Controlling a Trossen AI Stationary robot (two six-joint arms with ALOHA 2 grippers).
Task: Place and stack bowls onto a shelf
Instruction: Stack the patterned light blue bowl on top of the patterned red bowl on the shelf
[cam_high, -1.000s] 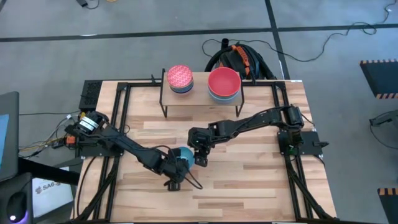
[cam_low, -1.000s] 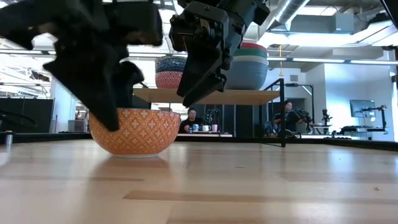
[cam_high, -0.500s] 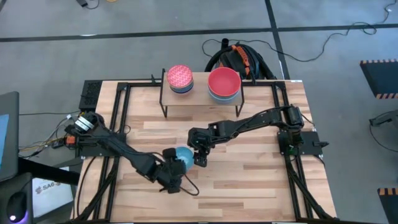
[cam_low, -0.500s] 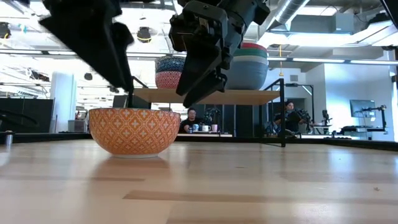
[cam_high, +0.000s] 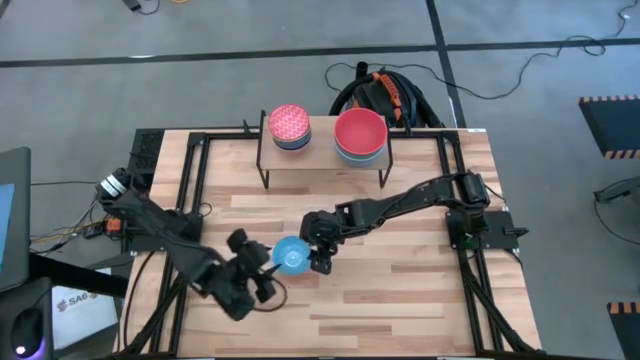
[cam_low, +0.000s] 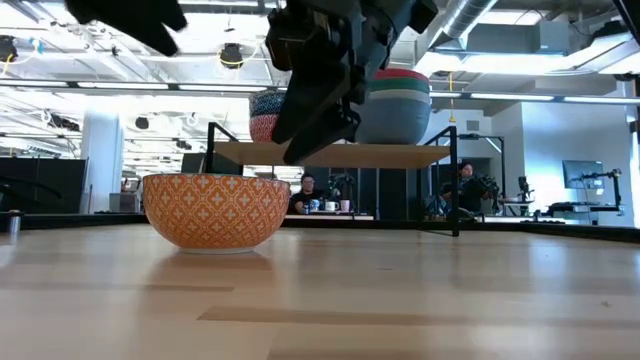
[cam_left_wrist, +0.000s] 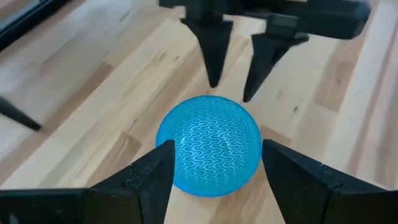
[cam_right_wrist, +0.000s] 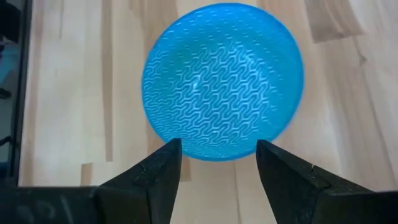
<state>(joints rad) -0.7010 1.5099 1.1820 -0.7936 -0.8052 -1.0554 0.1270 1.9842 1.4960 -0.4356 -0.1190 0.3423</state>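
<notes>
High view: 2 spread, empty grippers — left, right — flank a blue bowl; rigid, likely slick, best pinched at the rim.

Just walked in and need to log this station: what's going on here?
Both arms are at a blue-lined bowl sitting on the table. The right tool hangs open at its rim; the left tool is open beside it, holding nothing. The shelf holds two bowl stacks.
</notes>
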